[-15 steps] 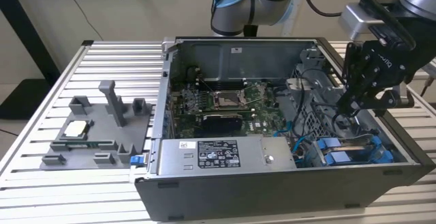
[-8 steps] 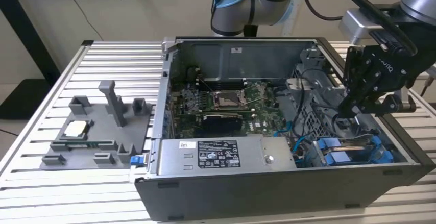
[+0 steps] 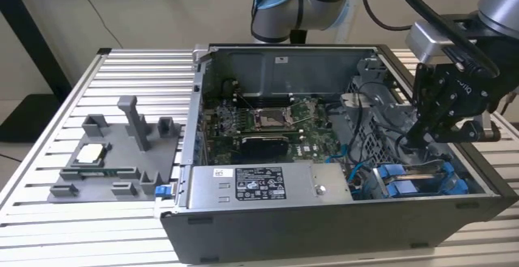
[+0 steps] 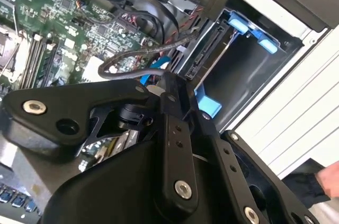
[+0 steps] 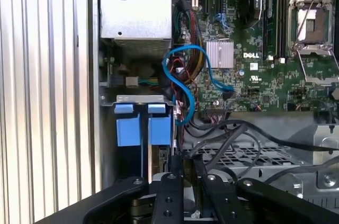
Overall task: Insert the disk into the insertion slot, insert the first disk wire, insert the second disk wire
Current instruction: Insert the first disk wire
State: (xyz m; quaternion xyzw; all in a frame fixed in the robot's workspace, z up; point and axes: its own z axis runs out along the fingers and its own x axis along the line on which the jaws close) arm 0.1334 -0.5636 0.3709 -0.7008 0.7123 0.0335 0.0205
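**Open case (image 3: pixel 284 236) on the bench (image 3: pixel 138 72), at the wire stage.** Items run from the exterior view's left.

- A grey fixture plate (image 3: pixel 106 185) lies well away from the fingers (image 4: pixel 170 121).
- The power supply (image 3: pixel 259 185) and motherboard (image 3: pixel 271 127) are nearer the fingers but apart from them.
- The disk (image 3: pixel 405 185) sits near and below the fingertips. It stands on edge in the slot (image 4: pixel 241 83), with its blue carrier tabs (image 5: pixel 159 128) facing outward.

The fingers are closed to a narrow point. They appear to pinch a black cable, apart from the blue wire (image 5: pixel 186 49), which loops from the motherboard down beside the disk cage.

In the second wrist view the disk's black connector edge (image 4: pixel 212 49) lies just beyond the tips, apart from them. Loose black cables (image 4: pixel 127 64) curl close beside the fingers.

Judged from this, the disk is already inserted and a wire is in hand.

Good practice for this step:
- Square the plug to the connector edge.
- Advance straight toward it.
- Keep the loose black cables out of the gap.
- Press only once plug and connector line up.
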